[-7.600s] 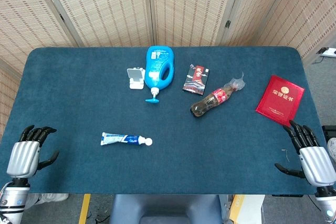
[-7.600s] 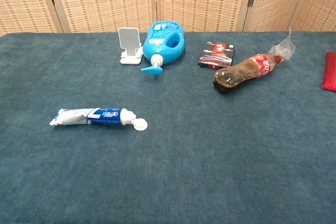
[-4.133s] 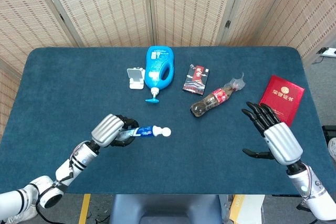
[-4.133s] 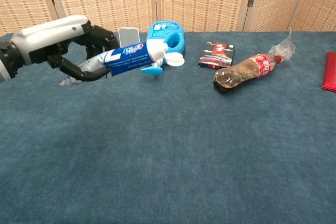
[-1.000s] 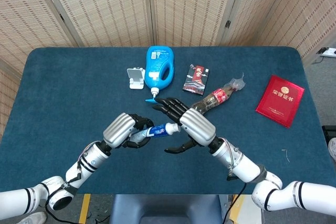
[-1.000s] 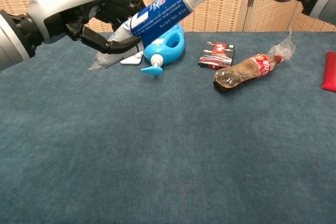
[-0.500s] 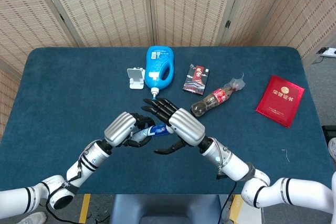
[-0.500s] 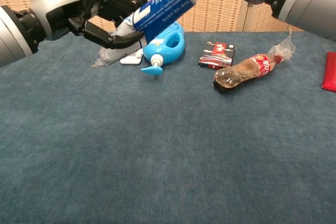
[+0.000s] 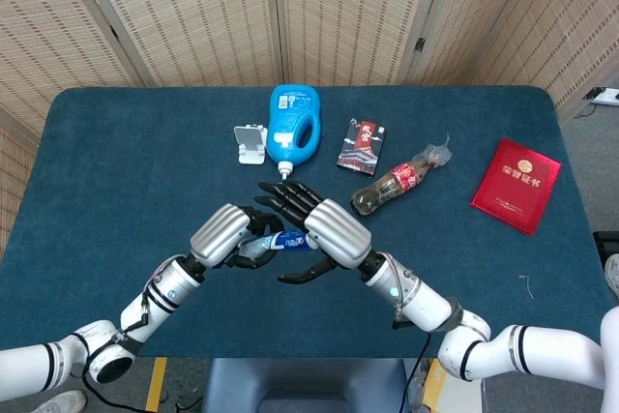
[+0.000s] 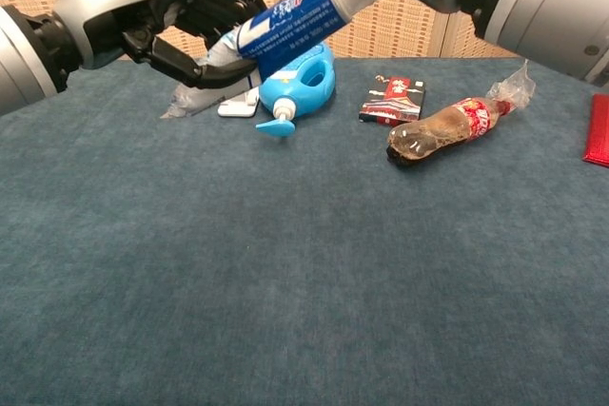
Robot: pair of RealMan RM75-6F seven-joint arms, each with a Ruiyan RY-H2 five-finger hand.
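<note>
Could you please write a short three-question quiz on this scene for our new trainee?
1. True or false: the left hand holds the toothpaste tube off the table.
2. What lies between the card pack and the red booklet? A) cola bottle B) phone stand C) detergent bottle
3. Fill in: the right hand is at the tube's ____ end.

Key: 1 true; 2 A, the cola bottle; 3 cap.
</note>
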